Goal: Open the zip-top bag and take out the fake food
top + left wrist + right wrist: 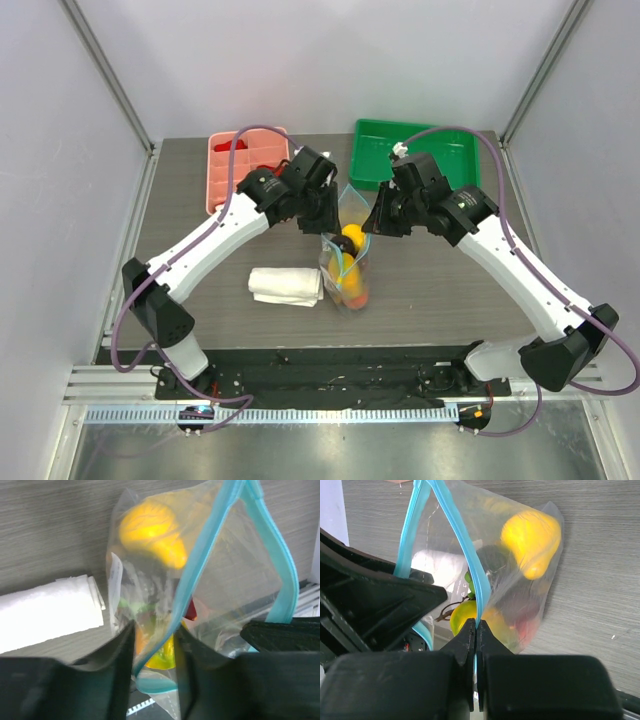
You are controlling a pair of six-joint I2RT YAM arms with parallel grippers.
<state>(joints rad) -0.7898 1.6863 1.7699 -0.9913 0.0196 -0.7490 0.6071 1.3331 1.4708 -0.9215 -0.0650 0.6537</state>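
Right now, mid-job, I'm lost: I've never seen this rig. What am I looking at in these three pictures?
Two white robot arms work at a table. The wide picture looks down from above; the two close-ups come from a camera on each wrist. On the table lie a folded white cloth, a pink tray and a green tray. Between the arms is the zip-top bag, with the fake food inside. The right gripper is pinched shut on the bag's blue zip strip. The left gripper has its jaws apart, the strip running between them, not clamped.
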